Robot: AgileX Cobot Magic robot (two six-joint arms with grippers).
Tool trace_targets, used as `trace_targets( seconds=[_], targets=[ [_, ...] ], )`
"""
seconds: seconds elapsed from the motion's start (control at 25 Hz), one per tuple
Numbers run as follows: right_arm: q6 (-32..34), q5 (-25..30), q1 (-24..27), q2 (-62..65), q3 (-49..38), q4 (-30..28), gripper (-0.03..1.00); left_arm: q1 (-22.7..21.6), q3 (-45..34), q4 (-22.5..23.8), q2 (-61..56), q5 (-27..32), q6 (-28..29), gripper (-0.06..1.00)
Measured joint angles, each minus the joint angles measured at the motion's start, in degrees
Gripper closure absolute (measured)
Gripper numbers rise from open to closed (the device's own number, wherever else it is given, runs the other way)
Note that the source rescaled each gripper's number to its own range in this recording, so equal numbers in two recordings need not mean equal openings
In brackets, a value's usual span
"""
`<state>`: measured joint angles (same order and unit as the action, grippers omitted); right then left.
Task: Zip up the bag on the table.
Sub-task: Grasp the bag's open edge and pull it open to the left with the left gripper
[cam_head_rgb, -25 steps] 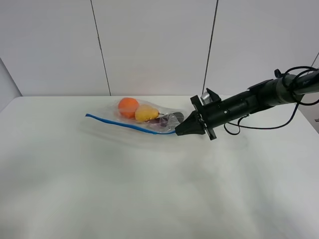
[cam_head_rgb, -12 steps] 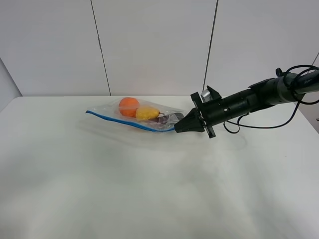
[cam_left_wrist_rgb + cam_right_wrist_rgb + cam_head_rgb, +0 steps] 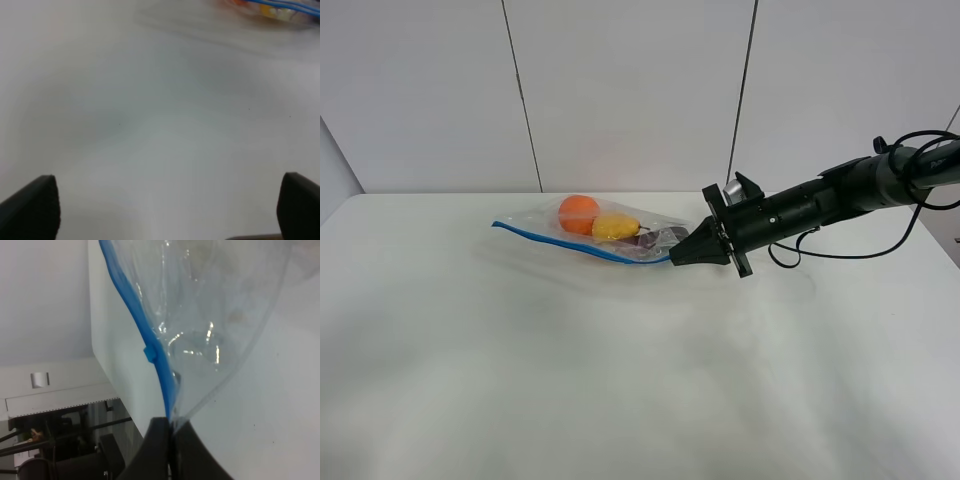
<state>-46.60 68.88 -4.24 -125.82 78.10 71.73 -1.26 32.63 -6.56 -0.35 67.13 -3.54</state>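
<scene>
The clear bag (image 3: 605, 235) lies at the far middle of the white table (image 3: 620, 380), with an orange, a yellow and a dark purple item inside and a blue zipper strip (image 3: 570, 245) along its near edge. My right gripper (image 3: 676, 260) is shut on the strip's right end; the right wrist view shows the jaws pinching the blue strip (image 3: 131, 305) at the bag's corner (image 3: 170, 420). My left gripper (image 3: 165, 220) is open over bare table, and the bag (image 3: 280, 7) shows only at the edge of its view. The left arm is out of the high view.
White wall panels stand behind the table's far edge. A black cable (image 3: 840, 250) hangs from the right arm above the table at the right.
The right gripper has hardly moved, and the bag lies in almost the same place. In the last half second nothing visibly moved.
</scene>
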Motion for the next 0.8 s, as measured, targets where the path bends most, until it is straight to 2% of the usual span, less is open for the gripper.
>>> trace_targets(
  seconds=[0.28, 0.48, 0.64, 0.8],
  targets=[
    [0.00, 0.00, 0.00, 0.05, 0.00, -0.02, 0.96, 0.00, 0.63, 0.00, 0.26, -0.49, 0.00, -0.06],
    [0.37, 0.00, 0.00, 0.05, 0.00, 0.34, 0.96, 0.00, 6.53, -0.41, 12.08, -4.31, -1.03, -0.06],
    [0.46, 0.05, 0.00, 0.05, 0.00, 2.55, 0.96, 0.00, 12.11, -1.88, 24.89, -9.47, -6.14, -0.06],
    [0.46, 0.05, 0.00, 0.05, 0.00, 3.23, 0.96, 0.00, 16.01, -7.68, 36.92, -15.36, -14.31, -0.06]
  ],
)
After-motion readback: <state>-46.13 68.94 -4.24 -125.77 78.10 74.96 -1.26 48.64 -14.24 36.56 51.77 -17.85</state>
